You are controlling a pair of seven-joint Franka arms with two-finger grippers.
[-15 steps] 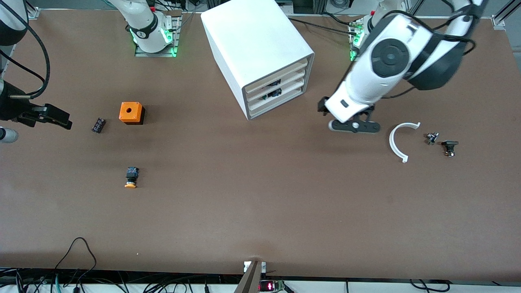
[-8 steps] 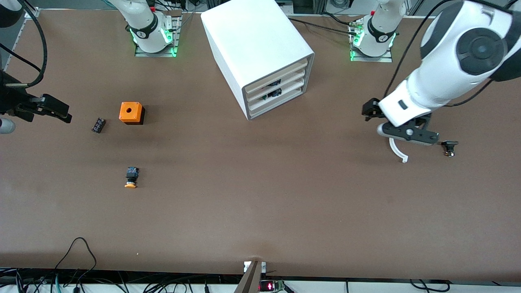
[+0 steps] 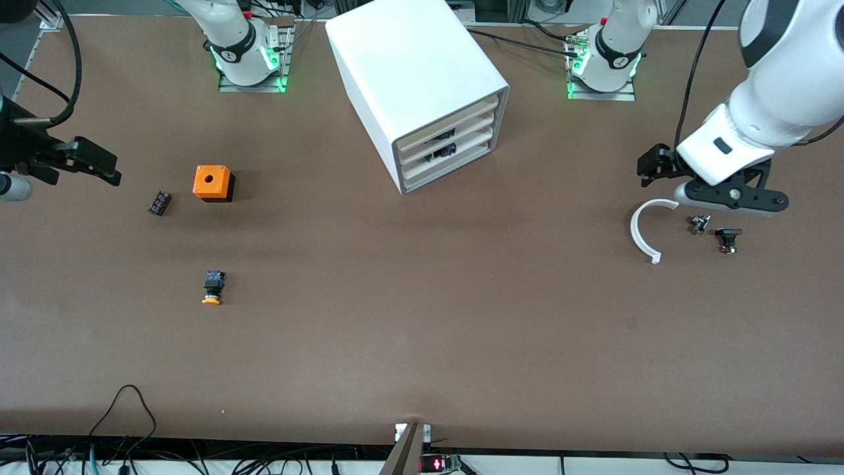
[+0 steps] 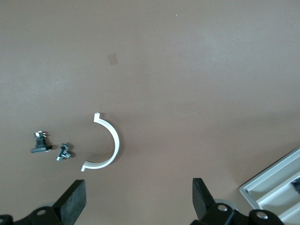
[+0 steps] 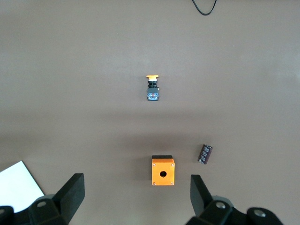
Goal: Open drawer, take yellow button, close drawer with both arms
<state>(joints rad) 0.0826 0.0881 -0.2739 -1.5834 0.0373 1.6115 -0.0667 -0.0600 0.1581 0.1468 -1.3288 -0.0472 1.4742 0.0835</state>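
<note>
The white cabinet point(image 3: 415, 72) stands at the table's middle, close to the robots' bases, and all three of its drawers are pushed in. The drawer point(image 3: 475, 111) is the highest of them. The button point(image 3: 212, 288) lies on its side on the table, nearer the front camera than the orange cube, and also shows in the right wrist view point(image 5: 153, 88). My left gripper point(image 3: 728, 198) is open and empty over the table by a white arc piece, its fingers spread wide in the left wrist view point(image 4: 138, 199). My right gripper point(image 3: 89, 163) is open and empty at the right arm's end of the table, and its own view point(image 5: 136, 194) looks down on the cube.
An orange cube with a hole point(image 3: 212, 183) and a small black component point(image 3: 159, 202) lie toward the right arm's end. A white arc piece point(image 3: 643, 231) and two small metal parts point(image 3: 700, 224) point(image 3: 728, 239) lie toward the left arm's end. Cables hang at the table's front edge.
My left arm has swung away from the cabinet's front toward its own end of the table and now hangs over the arc piece. My right gripper has drifted slightly toward the bases.
</note>
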